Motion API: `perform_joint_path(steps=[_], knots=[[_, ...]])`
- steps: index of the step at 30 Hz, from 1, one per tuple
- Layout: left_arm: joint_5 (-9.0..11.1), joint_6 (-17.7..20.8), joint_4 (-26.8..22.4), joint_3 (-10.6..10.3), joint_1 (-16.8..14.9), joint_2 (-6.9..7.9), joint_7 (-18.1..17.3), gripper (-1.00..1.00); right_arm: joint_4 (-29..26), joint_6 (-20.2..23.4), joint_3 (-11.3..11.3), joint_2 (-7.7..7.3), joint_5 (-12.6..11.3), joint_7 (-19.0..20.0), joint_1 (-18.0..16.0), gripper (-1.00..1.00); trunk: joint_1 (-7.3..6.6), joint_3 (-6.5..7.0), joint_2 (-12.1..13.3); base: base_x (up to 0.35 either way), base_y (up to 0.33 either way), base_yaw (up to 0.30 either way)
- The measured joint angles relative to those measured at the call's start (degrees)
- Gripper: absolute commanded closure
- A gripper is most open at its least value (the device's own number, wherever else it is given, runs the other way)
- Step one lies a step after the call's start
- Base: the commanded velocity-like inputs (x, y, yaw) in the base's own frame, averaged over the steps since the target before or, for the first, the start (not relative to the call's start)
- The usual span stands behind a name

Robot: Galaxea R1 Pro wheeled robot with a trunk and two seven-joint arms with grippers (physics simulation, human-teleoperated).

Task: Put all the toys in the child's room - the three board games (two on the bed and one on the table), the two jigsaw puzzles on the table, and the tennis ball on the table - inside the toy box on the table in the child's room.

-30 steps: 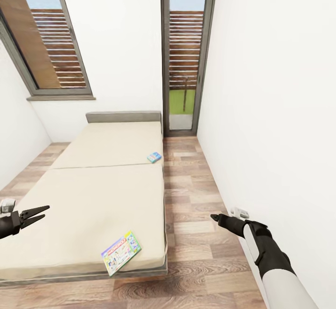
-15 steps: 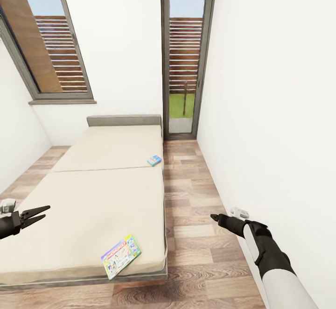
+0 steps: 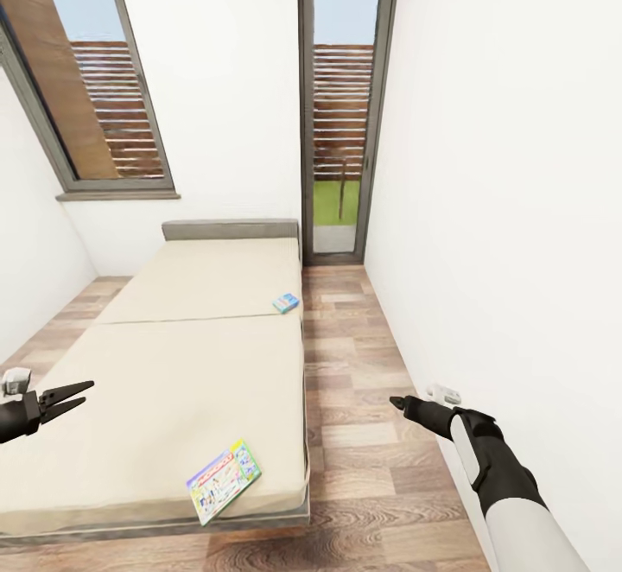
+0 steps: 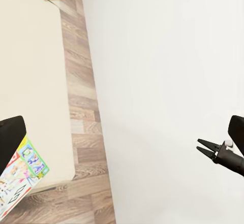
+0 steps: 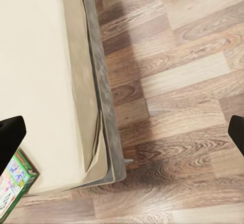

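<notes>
While the big cream bed point(image 3: 173, 382) fills the floor point(image 3: 363, 434) beside the white wall point(image 3: 501, 209), one bright game box point(image 3: 224, 480) lies near its foot corner, a small blue one point(image 3: 285, 302) farther up. Both the left gripper point(image 3: 73, 396) and right gripper point(image 3: 399, 403) hang spread and empty.

Red banner across cover of near board game point(image 3: 224, 481) on bed point(image 3: 155, 382) carries white lettering, too small and blurred to read for certain. Rest of cover: cartoon panels, no legible words but "GO". Blue board game point(image 3: 285, 302) farther up mattress: print too tiny to make out.
</notes>
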Motion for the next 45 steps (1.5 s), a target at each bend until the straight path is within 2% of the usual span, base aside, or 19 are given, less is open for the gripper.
perform_joint_path(steps=[45], knots=[[0.00,-0.02,-0.08,-0.01,-0.01,-0.03,0.00,-1.00,0.00,0.00,0.00,0.01,0.00,0.00,0.00,-1.00,0.00,4.27,0.01,0.000,0.000,0.000]])
